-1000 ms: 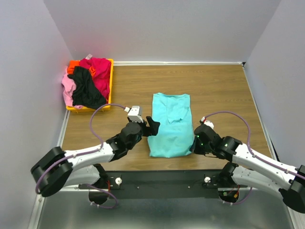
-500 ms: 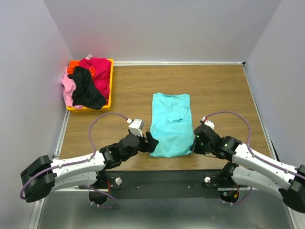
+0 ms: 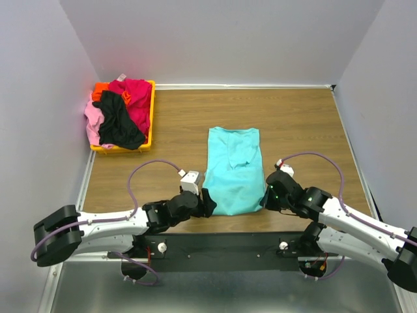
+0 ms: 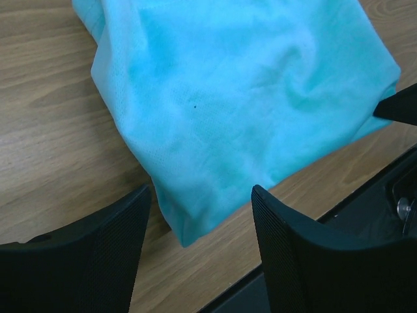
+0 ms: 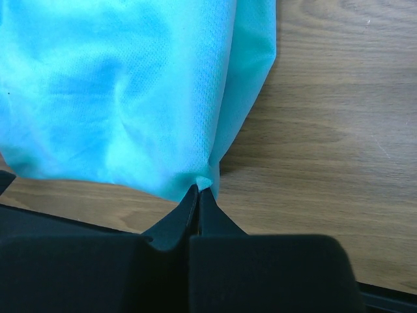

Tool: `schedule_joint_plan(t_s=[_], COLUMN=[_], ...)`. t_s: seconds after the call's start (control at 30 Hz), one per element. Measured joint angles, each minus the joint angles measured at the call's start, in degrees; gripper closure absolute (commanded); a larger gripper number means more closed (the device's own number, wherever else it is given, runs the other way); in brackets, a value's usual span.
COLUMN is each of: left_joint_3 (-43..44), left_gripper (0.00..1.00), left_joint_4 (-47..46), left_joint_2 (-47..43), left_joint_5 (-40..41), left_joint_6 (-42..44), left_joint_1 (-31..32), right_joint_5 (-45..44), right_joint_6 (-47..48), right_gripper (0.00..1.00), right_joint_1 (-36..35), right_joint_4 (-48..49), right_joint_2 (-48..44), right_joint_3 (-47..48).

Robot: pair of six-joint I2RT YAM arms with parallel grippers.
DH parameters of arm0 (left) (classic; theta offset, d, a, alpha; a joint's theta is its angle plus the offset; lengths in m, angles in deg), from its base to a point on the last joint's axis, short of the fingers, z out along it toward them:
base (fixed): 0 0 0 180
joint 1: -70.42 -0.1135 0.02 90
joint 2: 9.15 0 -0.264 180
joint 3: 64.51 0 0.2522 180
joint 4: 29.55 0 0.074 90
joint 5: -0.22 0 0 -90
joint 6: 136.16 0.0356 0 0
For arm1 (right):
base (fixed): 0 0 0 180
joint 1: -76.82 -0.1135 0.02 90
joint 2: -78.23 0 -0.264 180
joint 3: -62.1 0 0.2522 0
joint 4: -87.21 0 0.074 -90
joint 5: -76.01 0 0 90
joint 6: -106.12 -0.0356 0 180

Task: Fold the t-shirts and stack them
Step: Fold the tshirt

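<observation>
The turquoise t-shirt (image 3: 233, 171) lies folded into a long strip on the wooden table, its near edge close to the front edge. My right gripper (image 3: 266, 199) is shut on the shirt's near right corner (image 5: 203, 184). My left gripper (image 3: 208, 203) is open and empty, its jaws straddling the shirt's near left corner (image 4: 186, 231) just above the table. The magenta-red (image 3: 135, 98), black (image 3: 117, 122), pink (image 3: 93, 122) and orange (image 3: 100, 90) t-shirts lie heaped at the back left.
The heaped shirts sit in a yellow-orange bin (image 3: 152, 107) at the back left corner. Grey walls close in the table on three sides. The black front rail (image 3: 228, 242) runs right below both grippers.
My left gripper has moved down and toward the front edge, from beside the shirt's left side to its near left corner. The right gripper has stayed shut on its corner.
</observation>
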Motion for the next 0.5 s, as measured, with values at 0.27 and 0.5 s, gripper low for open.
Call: schedule_joint_plan(t_s=[0.27, 0.5], left_joint_3=[0.5, 1.3], left_gripper=[0.43, 0.53], left_joint_4=[3.0, 4.0], left_joint_2=[3.8, 6.5], left_joint_5=[0.9, 0.9], left_joint_6=[-2.8, -4.2], left_joint_1=[0.9, 2.4], right_joint_5=[0.0, 0.0], right_joint_6=[0.0, 0.0], right_gripper=[0.97, 0.97], right_joint_1=[0.0, 0.0], right_joint_4=[0.0, 0.1], right_joint_2=[0.0, 0.0], right_joint_3=[-0.1, -0.2])
